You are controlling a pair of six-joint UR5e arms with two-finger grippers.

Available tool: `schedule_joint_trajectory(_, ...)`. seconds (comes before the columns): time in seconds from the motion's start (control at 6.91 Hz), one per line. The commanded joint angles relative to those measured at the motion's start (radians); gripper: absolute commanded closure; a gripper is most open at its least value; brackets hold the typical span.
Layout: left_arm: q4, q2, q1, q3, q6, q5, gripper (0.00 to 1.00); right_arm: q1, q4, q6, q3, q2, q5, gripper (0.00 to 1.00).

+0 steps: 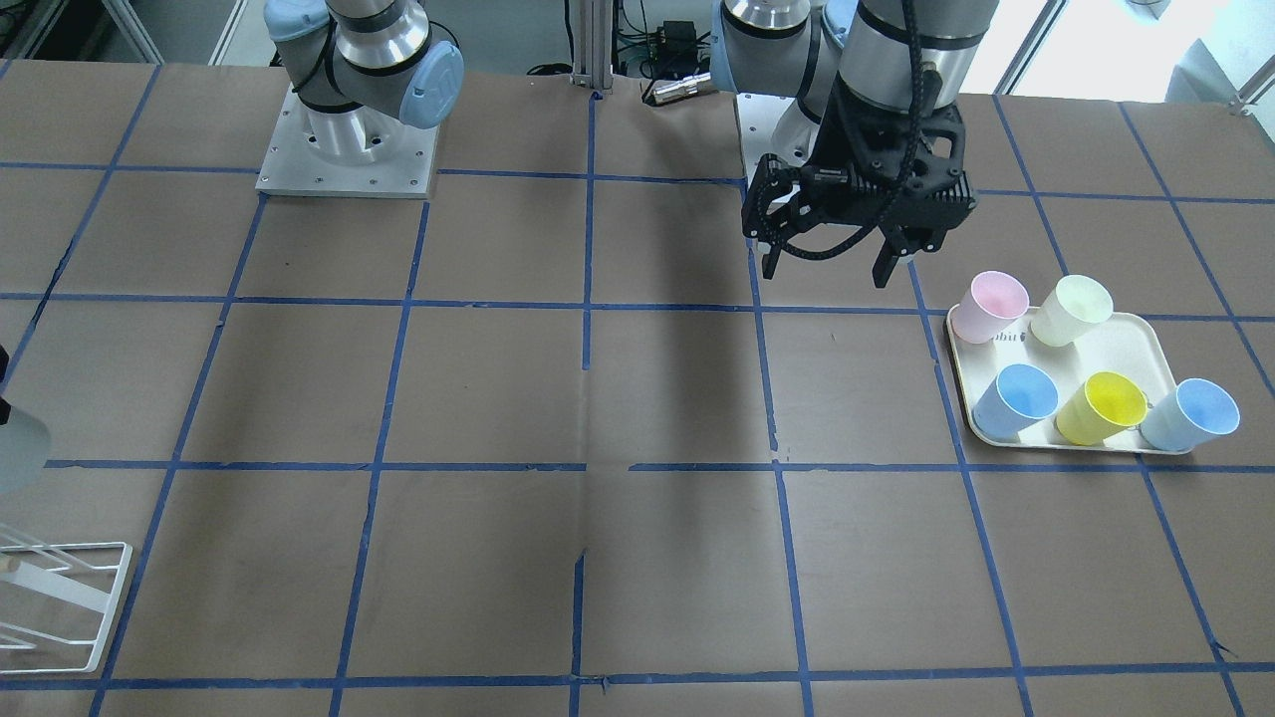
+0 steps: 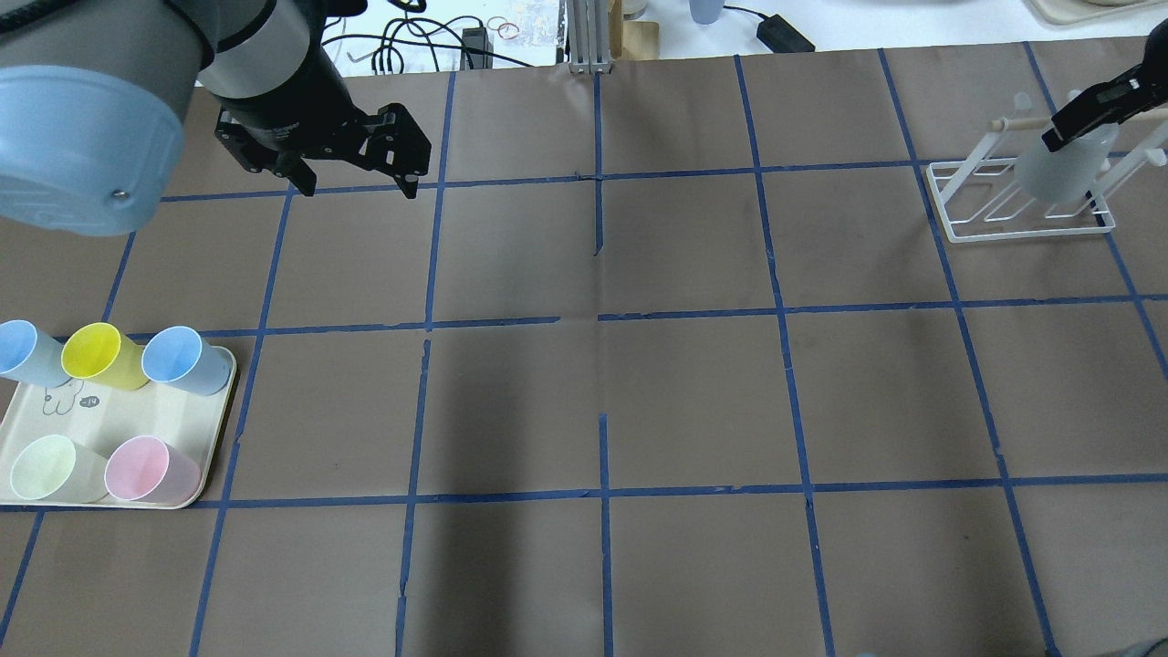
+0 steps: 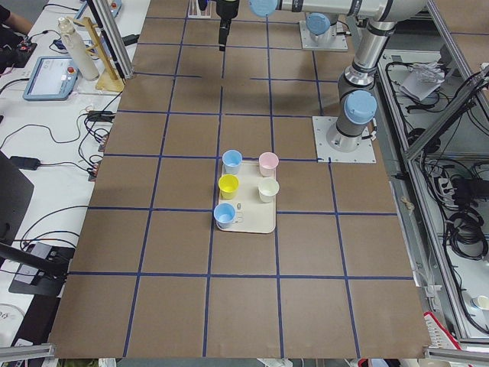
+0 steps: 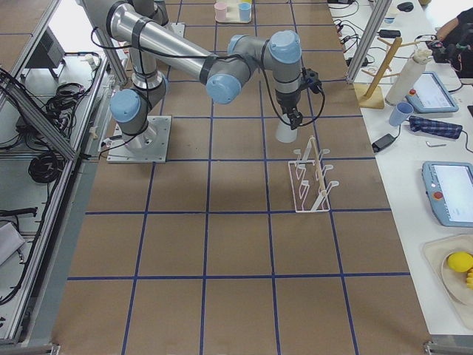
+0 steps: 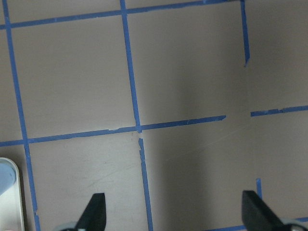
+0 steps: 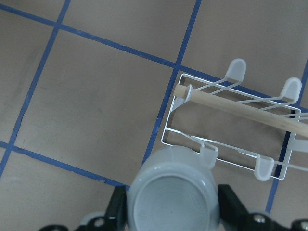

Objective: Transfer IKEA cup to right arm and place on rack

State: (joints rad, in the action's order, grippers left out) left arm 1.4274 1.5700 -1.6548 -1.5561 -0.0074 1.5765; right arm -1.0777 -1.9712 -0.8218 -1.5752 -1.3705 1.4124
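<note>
My right gripper (image 2: 1072, 128) is shut on the pale grey IKEA cup (image 2: 1063, 173), with a finger on each side (image 6: 118, 207). It holds the cup (image 6: 173, 197) in the air over one edge of the white wire rack (image 6: 231, 125), apart from the rods. The rack (image 2: 1013, 205) stands at the far right of the table, and it also shows in the exterior right view (image 4: 310, 177) just past the cup (image 4: 287, 133). My left gripper (image 2: 356, 182) is open and empty, hovering above bare table (image 5: 175, 214).
A cream tray (image 2: 82, 420) at the left front holds several pastel cups: two light blue, yellow, cream and pink. It also shows in the front-facing view (image 1: 1096, 354), below and right of the left gripper (image 1: 837, 264). Blue tape lines grid the brown table.
</note>
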Motion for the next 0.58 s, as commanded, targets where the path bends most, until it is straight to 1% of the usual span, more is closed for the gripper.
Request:
schedule_joint_trajectory(0.0,-0.007,-0.033,0.015,-0.001,-0.009,0.0,0.0,0.007,-0.043,0.0,0.003,0.03,0.0,0.95)
schedule_joint_trajectory(0.14,-0.007,-0.028,0.017,-0.001,-0.029,0.0,0.0,0.007,-0.047,0.0,0.003,0.031,0.0,0.95)
schedule_joint_trajectory(0.29,-0.005,-0.006,0.02,0.02,-0.043,0.005,0.0,0.007,-0.054,0.001,0.003,0.036,-0.001,0.95)
schedule_joint_trajectory(0.43,-0.004,0.019,0.02,0.028,-0.116,0.045,0.0,0.007,-0.081,0.001,0.003,0.044,0.0,0.95)
